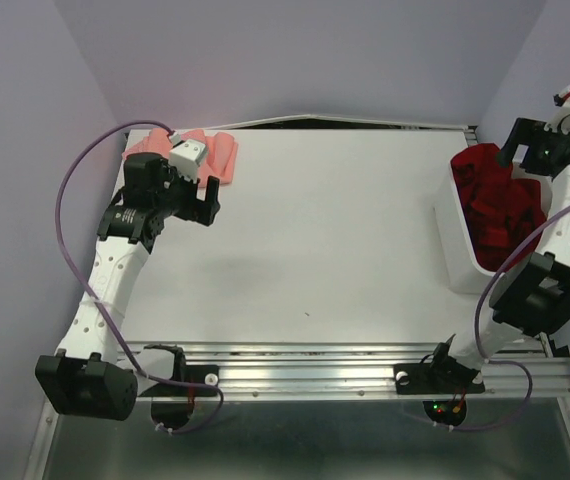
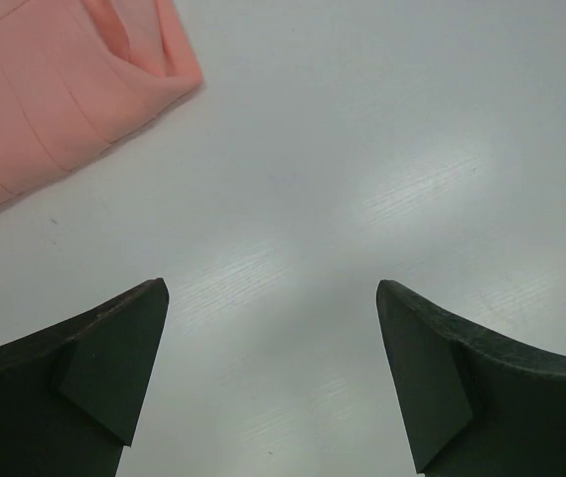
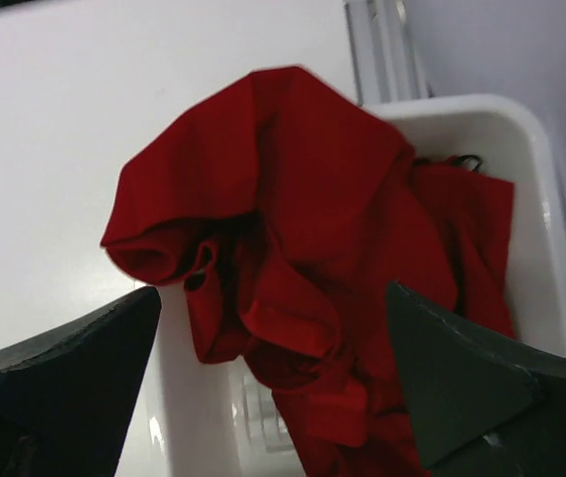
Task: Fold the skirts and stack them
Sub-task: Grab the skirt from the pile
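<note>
two skirts: salmon-pink skirt [image 1: 223, 158] at 11 o'clock, deep red skirt [image 1: 490, 200] in white bin [image 1: 457, 255] at 3 o'clock. left gripper [image 2: 271, 290] and right gripper [image 3: 273, 291] each hover by one, jaws spread wide, empty.

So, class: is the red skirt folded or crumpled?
Crumpled: the red skirt lies bunched in the white bin, spilling over its rim.

There's the salmon-pink skirt [image 1: 221, 158], lying flat at the far left corner of the worktop [image 1: 325, 240], pleat lines showing and one edge turned up in a soft fold. Over on the right, the deep red skirt [image 1: 495, 205] sits crumpled in the white bin [image 1: 455, 240], a bunched lobe spilling over its wall.
</note>
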